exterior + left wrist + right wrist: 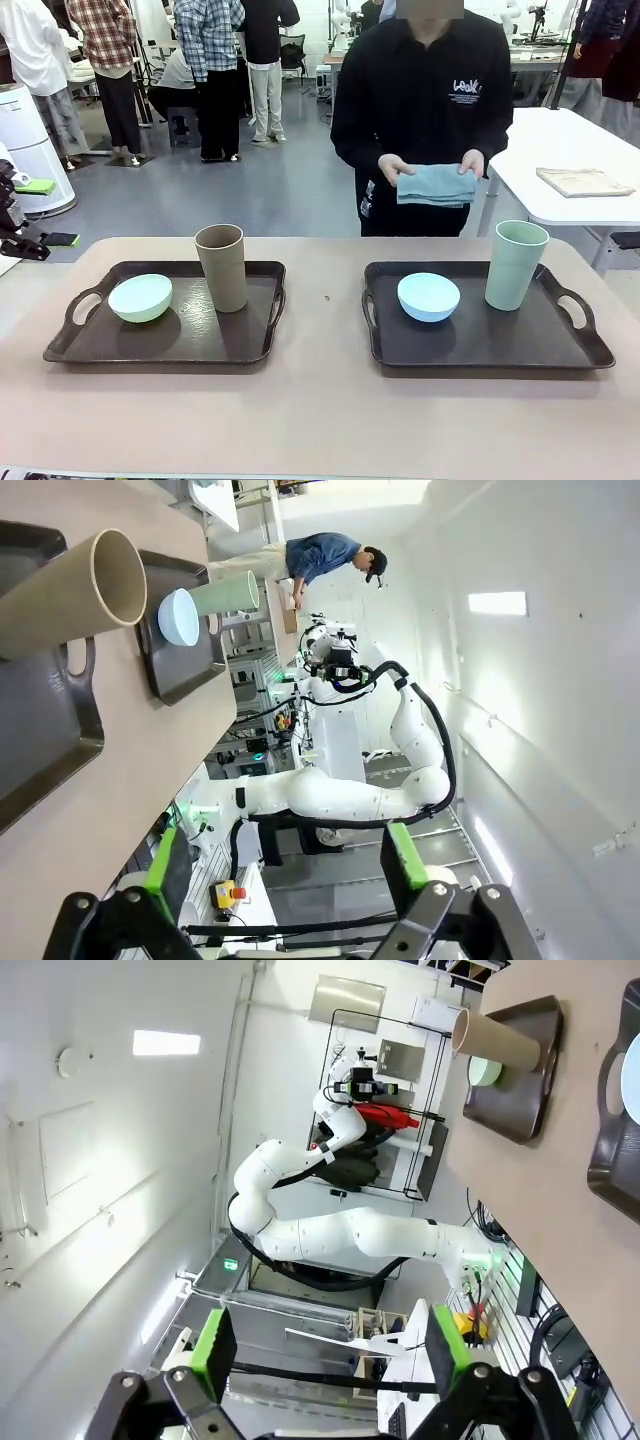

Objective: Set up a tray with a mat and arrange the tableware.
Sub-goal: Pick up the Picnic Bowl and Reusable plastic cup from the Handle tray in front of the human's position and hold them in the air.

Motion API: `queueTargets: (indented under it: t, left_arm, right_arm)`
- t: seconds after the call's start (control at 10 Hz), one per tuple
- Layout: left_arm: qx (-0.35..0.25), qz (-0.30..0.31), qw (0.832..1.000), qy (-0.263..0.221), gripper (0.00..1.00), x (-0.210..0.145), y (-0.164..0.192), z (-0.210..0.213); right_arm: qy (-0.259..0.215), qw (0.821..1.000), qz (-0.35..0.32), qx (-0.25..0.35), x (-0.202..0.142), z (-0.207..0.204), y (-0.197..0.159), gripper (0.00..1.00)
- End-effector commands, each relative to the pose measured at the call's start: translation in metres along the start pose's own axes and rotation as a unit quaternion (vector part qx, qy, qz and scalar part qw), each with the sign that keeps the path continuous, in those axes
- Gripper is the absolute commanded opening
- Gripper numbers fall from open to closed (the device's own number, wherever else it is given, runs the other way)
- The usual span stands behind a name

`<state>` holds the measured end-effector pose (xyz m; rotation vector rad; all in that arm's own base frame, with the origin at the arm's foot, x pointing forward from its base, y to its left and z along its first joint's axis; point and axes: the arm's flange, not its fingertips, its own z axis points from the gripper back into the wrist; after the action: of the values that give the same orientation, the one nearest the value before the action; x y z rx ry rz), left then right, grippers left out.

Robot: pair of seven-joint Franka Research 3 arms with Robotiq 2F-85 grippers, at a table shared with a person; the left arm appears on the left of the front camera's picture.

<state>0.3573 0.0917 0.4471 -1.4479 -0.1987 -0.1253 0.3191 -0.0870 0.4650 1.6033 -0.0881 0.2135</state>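
Two dark trays lie side by side on the beige table. The left tray (pixel 70 345) holds a pale green bowl (pixel 140 297) and a brown cup (pixel 222 266). On the right tray (pixel 590 350) are a light blue bowl (pixel 428 296) and a pale green cup (pixel 515 264). At the far side a person holds a folded blue mat (pixel 436 185) in both hands. My left gripper (pixel 40 214) (pixel 288 865) hangs open off the table's left end, holding nothing. My right gripper (pixel 332 1345) is open too, off the right end and clear of the trays.
A white side table (pixel 560 140) with a tan folded item (pixel 585 181) stands at the back right. Bare tabletop (pixel 325 300) runs between the trays and along the near edge. People stand farther back in the room.
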Motion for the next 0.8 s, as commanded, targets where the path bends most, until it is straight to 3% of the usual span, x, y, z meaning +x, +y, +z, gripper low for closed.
queueTargets:
  t: [0.0, 0.7]
  left_arm:
    - [0.007, -0.007, 1.0, -0.009, 1.0, -0.0026, -0.0001, -0.0018]
    - [0.007, -0.007, 1.0, -0.009, 1.0, -0.0026, -0.0001, -0.0018]
  right_arm:
    - [0.001, 1.0, 0.005, -0.007, -0.0074, 0.0, -0.0006, 1.0]
    - [0.001, 1.0, 0.005, -0.007, -0.0074, 0.0, -0.0006, 1.0]
